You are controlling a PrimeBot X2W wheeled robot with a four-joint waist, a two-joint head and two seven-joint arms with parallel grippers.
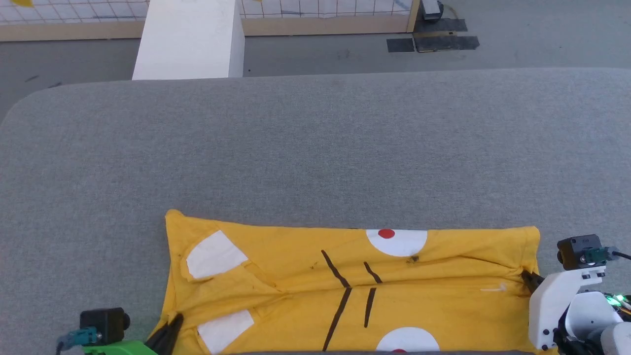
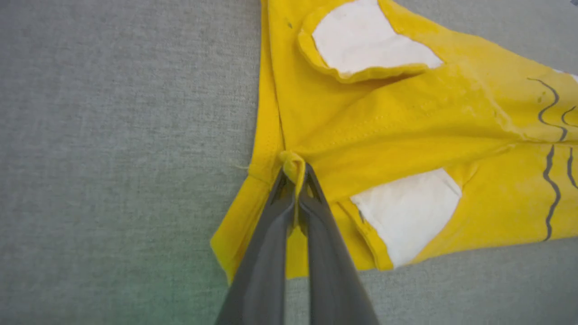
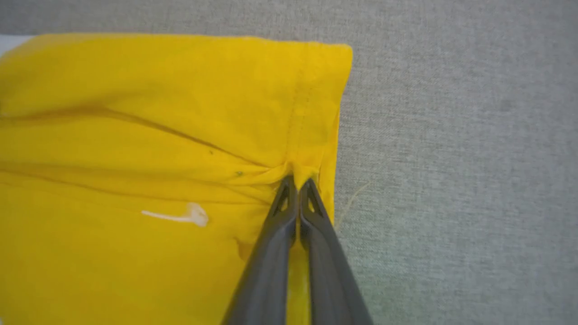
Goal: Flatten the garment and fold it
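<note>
The garment (image 1: 305, 276), bright yellow with white patches, red dots and dark stripes, lies spread sideways near the front edge of the grey surface (image 1: 315, 148), with a long fold running across its middle. My left gripper (image 1: 170, 329) is shut on a pinch of cloth at the garment's left edge; the left wrist view shows yellow cloth (image 2: 384, 126) bunched between the fingertips (image 2: 295, 174). At the garment's right edge my right gripper (image 1: 531, 280) is shut on the hem, and in the right wrist view wrinkles in the cloth (image 3: 158, 135) pull toward the tips (image 3: 298, 183).
A white box (image 1: 190, 39) stands on the floor beyond the far left of the grey surface. Behind it runs a wooden-framed grid panel (image 1: 320, 15), with dark tape patches (image 1: 434, 43) on the floor at the back right.
</note>
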